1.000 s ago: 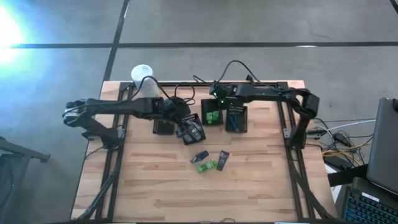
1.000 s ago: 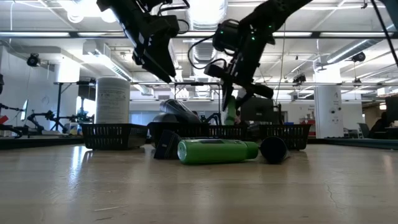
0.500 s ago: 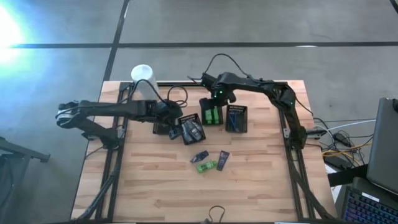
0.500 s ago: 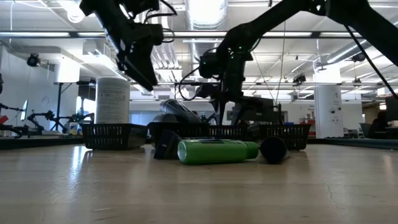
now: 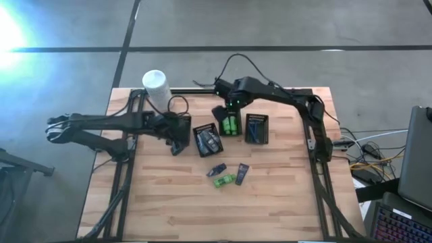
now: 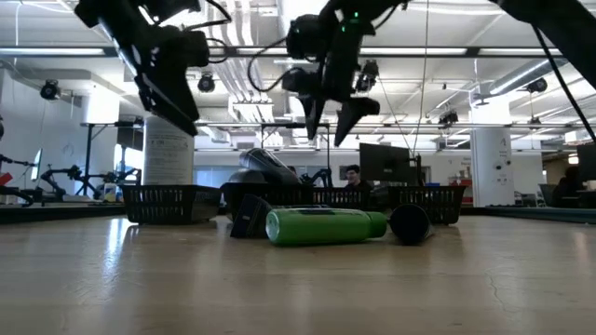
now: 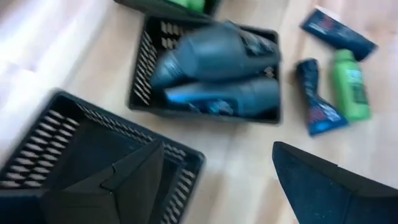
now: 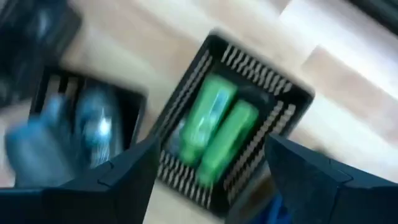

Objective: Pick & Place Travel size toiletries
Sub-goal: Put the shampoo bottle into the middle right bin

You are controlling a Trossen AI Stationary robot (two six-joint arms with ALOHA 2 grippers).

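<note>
Two slim black jointed arms trail looping black cables, the right arm (image 5: 273, 94) showing a small green light.

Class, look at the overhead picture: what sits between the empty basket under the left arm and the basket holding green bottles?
In the high view, a third basket holding grey bottles sits between them.
</note>
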